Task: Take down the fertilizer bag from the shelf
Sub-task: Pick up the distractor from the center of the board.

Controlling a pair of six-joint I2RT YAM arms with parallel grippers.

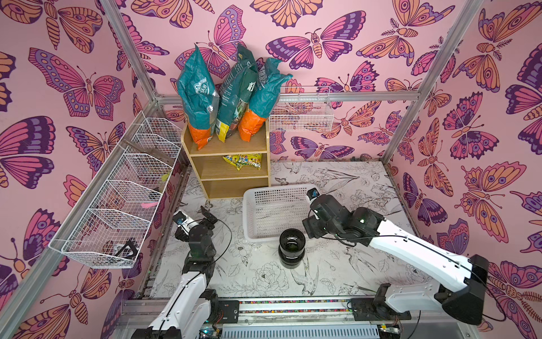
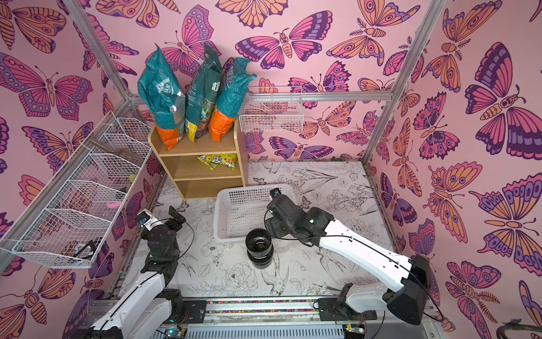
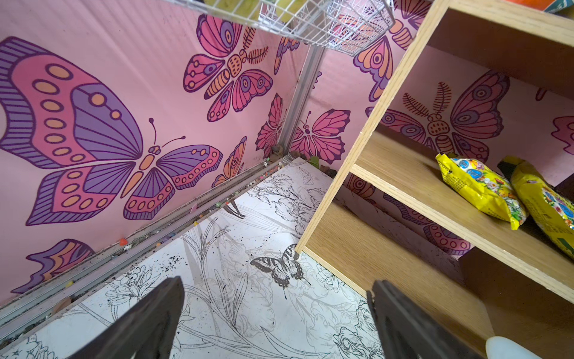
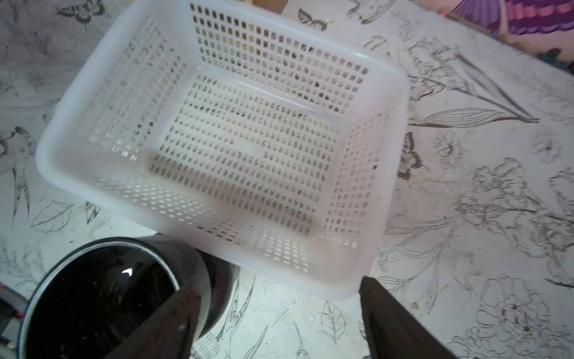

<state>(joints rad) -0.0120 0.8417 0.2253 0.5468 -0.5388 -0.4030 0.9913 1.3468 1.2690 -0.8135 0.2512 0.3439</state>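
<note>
**Fertilizer's up top, both arms down low**

The three tall crinkly plastic bags [image 1: 199,94], teal with orange or yellow bottoms, stand on the top tier of the small light-wood shelf [image 1: 231,146]. They're packed side by side and lean back on the wall, and I'd guess the raised side panels are what stop them toppling. Two small yellow packets [image 3: 478,189] lie on the middle tier. The left gripper [image 3: 276,281] sits low by the shelf's foot, fingers spread wide around nothing, so it looks ready for a reach up. The right gripper [image 4: 278,284] hangs over the near corner of the white perforated plastic basket [image 1: 275,187] beside a glossy black pot [image 1: 291,246], fingers apart and empty. The basket in front of the shelf is probably the landing spot.
</note>
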